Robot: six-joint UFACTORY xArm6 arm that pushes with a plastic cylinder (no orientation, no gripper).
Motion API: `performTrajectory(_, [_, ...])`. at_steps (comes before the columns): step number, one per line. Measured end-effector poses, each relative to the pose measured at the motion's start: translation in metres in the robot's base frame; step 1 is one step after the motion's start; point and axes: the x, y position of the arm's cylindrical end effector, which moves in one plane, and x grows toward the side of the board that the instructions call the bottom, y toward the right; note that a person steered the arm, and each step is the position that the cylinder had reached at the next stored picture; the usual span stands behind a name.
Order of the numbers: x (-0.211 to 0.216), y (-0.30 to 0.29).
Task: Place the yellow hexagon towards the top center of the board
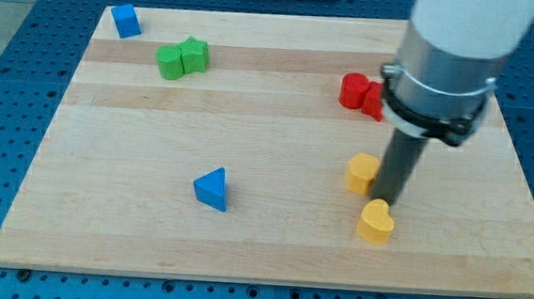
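A: Two yellow blocks on the right near side. Yellow hexagon (361,172) touches my tip (386,201) on its left; yellow heart (375,221) sits just nearer.

B: Gripper?

A: None, just a rod. Move tip to the hexagon's near-right face, then push far-left, passing left of the red blocks (360,93) on the tabletop (269,253).

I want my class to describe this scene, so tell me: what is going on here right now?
A robot arm with a dark rod is pushing blocks on a wooden board. My tip sits just right of the yellow hexagon and just above the yellow heart, in the view's lower right. The hexagon is not yet at the top centre. Two red blocks lie above, two green blocks and a blue block at the view's upper left, and a blue triangle is at lower centre.
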Motion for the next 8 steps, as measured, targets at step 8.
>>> performTrajectory(8, [-0.114, -0.065])
